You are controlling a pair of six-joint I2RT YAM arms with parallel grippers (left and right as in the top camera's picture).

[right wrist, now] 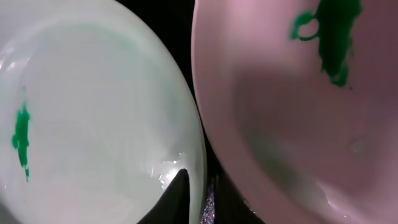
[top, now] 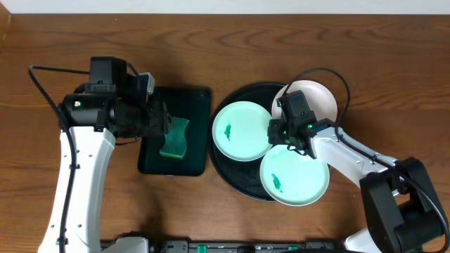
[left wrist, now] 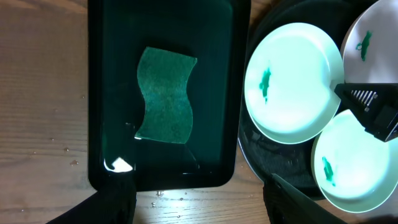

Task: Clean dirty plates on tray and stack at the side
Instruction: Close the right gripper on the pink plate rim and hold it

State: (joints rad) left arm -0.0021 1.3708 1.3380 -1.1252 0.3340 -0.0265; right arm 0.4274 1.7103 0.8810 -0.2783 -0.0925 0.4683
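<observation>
Jaws of right gripper [top: 275, 132] are pinching mint plate [top: 239, 130] rim, needing a level lift; left gripper [top: 163, 121] is hovering spread

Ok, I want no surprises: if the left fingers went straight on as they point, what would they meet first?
Probably the green sponge in the rectangular tray, or the tray floor beside it; depth is unclear. Nothing shows between the left fingers and them.

Brown wood-grain table [top: 225, 49] (grain runs sideways), pale wall [top: 232, 5] strip behind.
</observation>
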